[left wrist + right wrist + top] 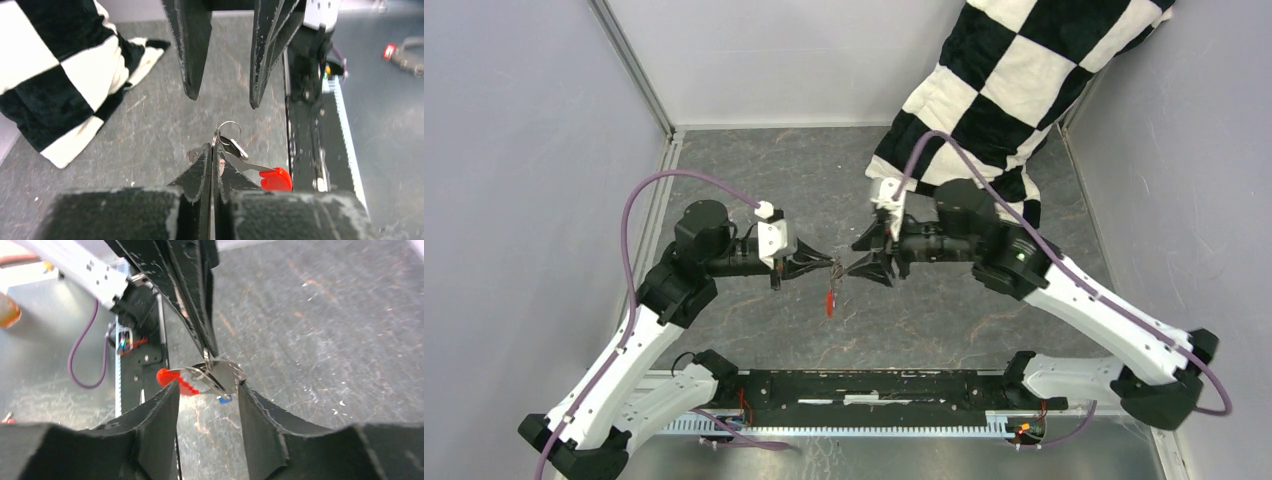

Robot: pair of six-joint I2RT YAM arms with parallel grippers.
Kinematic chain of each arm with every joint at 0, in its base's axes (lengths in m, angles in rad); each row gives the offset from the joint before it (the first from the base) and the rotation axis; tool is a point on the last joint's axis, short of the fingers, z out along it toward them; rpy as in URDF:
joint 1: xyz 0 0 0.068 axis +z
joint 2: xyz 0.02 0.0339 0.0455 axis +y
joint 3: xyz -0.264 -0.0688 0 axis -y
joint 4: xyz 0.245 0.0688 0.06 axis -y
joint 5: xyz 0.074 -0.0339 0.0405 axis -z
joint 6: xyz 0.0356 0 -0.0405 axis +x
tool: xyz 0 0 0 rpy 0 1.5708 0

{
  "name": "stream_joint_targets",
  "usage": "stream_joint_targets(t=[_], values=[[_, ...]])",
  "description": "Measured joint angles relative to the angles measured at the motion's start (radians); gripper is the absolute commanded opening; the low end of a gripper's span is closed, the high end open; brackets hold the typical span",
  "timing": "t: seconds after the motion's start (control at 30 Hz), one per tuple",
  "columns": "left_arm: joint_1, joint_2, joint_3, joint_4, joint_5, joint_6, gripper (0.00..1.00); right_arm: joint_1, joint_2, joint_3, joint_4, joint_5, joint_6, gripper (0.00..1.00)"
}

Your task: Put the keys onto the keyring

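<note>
My left gripper (834,265) is shut on the keyring (229,130), a thin grey loop held above the table. In the left wrist view the fingertips (206,156) pinch the loop's edge. A blue-headed key (231,146) hangs on the loop beside the red tag (275,178). The tag (830,300) dangles below the grippers. My right gripper (855,259) is open and faces the left one, its fingers (190,55) on either side of the loop without touching it. In the right wrist view the ring (212,374), red tag (167,376) and a blue key head (224,399) sit just beyond the open gripper (207,388).
A black-and-white checkered cloth (1014,80) lies at the back right, reaching down behind the right arm. Grey walls enclose the dark table (754,170) on the left, back and right. The arm bases' rail (874,390) runs along the near edge.
</note>
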Motion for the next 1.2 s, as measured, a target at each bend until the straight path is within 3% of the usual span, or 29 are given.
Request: stream_joint_targets(t=[0.2, 0.4, 0.73, 1.03, 1.2], values=[[0.0, -0.013, -0.021, 0.248, -0.013, -0.266, 0.02, -0.068, -0.166, -0.168, 0.222, -0.001, 0.144, 0.59], [0.0, -0.013, -0.023, 0.355, -0.018, -0.372, 0.02, -0.073, -0.206, -0.245, 0.375, -0.002, 0.179, 0.57], [0.0, -0.062, -0.043, 0.366, -0.049, -0.326, 0.02, -0.087, -0.121, -0.208, 0.459, -0.04, 0.292, 0.6], [0.0, -0.079, -0.068, 0.339, -0.109, -0.247, 0.02, -0.087, -0.098, -0.207, 0.498, -0.064, 0.369, 0.56], [0.0, -0.081, -0.075, 0.313, -0.134, -0.201, 0.02, -0.087, -0.091, -0.209, 0.519, -0.068, 0.397, 0.46]])
